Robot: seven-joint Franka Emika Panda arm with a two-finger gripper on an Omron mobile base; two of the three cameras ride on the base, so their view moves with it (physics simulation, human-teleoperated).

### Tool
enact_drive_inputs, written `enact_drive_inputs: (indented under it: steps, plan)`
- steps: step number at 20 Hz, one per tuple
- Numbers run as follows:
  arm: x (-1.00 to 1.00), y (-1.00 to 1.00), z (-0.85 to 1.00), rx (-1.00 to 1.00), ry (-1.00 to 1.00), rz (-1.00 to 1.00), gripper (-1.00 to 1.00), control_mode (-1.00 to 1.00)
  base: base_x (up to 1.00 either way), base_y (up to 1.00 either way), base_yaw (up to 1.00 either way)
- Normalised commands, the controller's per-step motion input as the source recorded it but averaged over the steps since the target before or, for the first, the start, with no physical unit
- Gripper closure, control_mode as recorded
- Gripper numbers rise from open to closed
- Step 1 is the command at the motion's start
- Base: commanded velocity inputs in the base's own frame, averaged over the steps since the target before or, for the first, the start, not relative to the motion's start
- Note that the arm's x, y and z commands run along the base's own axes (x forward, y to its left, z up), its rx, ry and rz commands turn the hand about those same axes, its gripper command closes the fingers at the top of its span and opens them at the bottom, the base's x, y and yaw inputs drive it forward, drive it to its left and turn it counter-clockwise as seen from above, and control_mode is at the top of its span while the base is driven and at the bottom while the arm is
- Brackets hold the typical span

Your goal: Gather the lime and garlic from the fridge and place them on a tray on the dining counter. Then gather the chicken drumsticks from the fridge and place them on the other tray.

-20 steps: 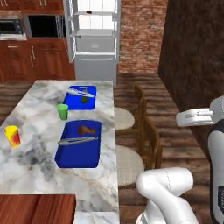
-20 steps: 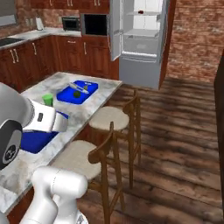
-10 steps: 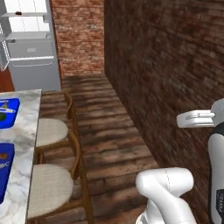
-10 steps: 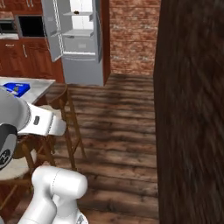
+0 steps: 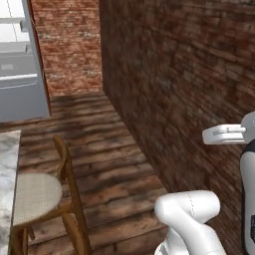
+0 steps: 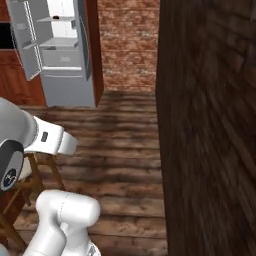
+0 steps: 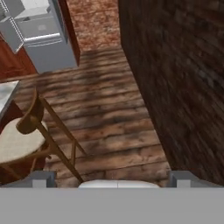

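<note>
My gripper [image 7: 113, 178] is open, its two fingertips [image 7: 43, 177] set wide apart with nothing between them, above the wooden floor. The grey steel fridge [image 6: 62, 60] stands with its doors swung open and white shelves showing, far ahead on the left; it also appears as the fridge [image 5: 20, 74] and the fridge [image 7: 43, 30]. A strip of the marble dining counter [image 5: 7, 174] shows at the left edge, and the dining counter [image 7: 5, 96] again from the hand. The lime, garlic and trays are out of view, but a chicken drumstick shows on the fridge's upper shelf.
A wooden stool [image 5: 37, 191] with a pale round seat stands by the counter, seen also as the stool [image 7: 19, 138]. A dark brick wall [image 5: 189, 89] runs close along the right side, wall [image 6: 210, 125]. Open plank floor [image 7: 109, 113] leads toward the fridge.
The whole picture has swung: the base turned right, so the counter with its blue trays slid off to the left and the brick wall came in. The gripper stays open.
</note>
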Motion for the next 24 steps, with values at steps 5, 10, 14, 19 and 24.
enact_drive_inputs:
  steps: [5, 10, 14, 19, 24]
  plan:
    - [0.0, 0.0, 0.0, 0.0, 0.0, 0.0, -1.0, 1.0, 1.0, 0.24, -0.05]
    - [0.0, 0.0, 0.0, 0.0, 0.0, 0.0, -1.0, 1.0, 1.0, 0.0, 0.06]
    - [0.0, 0.0, 0.0, 0.0, 0.0, 0.0, -1.0, 1.0, 1.0, -0.14, 0.55]
    - [0.0, 0.0, 0.0, 0.0, 0.0, 0.0, -1.0, 1.0, 0.98, -0.31, 0.55]
    - [0.0, 0.0, 0.0, 0.0, 0.0, 0.0, -1.0, 1.0, 1.0, -0.78, 0.23]
